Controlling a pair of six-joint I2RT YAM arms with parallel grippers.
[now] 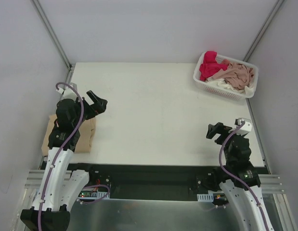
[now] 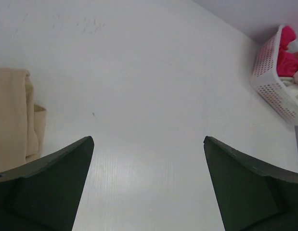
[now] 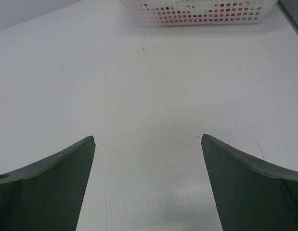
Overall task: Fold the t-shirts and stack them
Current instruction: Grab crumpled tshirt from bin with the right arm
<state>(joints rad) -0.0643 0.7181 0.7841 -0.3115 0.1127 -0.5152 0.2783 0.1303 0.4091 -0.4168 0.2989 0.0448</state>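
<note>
One white table [image 1: 153,110] carries everything. At its far right corner, the white basket [image 1: 221,91] holds crumpled t-shirts [image 1: 235,74], not yet folded. One tan t-shirt [image 1: 86,137] lies folded at the left edge. The left gripper [image 1: 97,102] and right gripper [image 1: 214,132] hang wide apart, holding nothing. Most work seems left.

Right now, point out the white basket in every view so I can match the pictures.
Top view: basket at the far right corner of the table.
Left wrist view: basket at the upper right edge, partly cut off.
Right wrist view: basket at the top edge, only its near wall showing.
Shared landmark: the red shirt inside, red through the holes in the right wrist view.
</note>
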